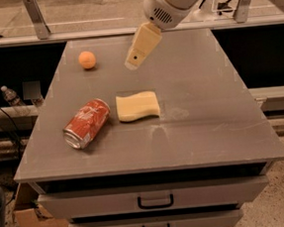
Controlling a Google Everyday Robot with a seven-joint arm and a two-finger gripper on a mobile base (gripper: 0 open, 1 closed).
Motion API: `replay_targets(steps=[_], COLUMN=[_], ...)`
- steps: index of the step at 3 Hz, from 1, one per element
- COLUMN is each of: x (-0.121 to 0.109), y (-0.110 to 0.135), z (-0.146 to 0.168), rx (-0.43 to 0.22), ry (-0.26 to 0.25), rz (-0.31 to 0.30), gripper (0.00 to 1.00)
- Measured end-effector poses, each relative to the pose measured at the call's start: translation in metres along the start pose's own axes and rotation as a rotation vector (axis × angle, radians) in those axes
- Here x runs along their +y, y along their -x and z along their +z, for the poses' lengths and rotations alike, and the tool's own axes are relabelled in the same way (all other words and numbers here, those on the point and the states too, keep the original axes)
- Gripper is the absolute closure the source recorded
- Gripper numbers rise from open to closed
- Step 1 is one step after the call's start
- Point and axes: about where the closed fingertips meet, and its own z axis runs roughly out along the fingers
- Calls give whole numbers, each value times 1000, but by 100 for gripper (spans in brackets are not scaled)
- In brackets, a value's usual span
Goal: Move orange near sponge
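orange [87,60]: on the far left part of the surface [206,105], alone, well apart from the other things.
gripper [133,61]: up in the air over the far middle of the surface, tilted down and to the left. it is to the right of the orange, beyond the sponge, and touches nothing.
grip state: cannot tell from here whether it is parted or closed. it carries nothing.
sponge [137,106]: lying flat near the middle of the surface.
red can [87,123]: on its side just left of the sponge with a thin gap between them, its open end facing front-left.
step in hand: looks like the approach. the orange is not yet taken.
how the orange will handle: likely light and firm with a smooth skin. being a ball, it will roll at any glancing touch.
where to take hold: from above, across its widest middle, squeezing only enough to stop a slip.
where to put it: the can fills the sponge's left side, so the bare surface behind or right of the sponge looks best.
risk: a nudge could send it rolling toward the left edge. set it down, don't drop it.
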Motion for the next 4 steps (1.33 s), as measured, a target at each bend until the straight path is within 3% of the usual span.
replay_targets(steps=[1, 2, 4], x=[-26, -34, -12], y=[0, 4, 35], z=[47, 94, 158], rx=[-53, -77, -119], ry=[2, 16, 83], rz=[25, 63, 112], gripper=[0, 0, 0])
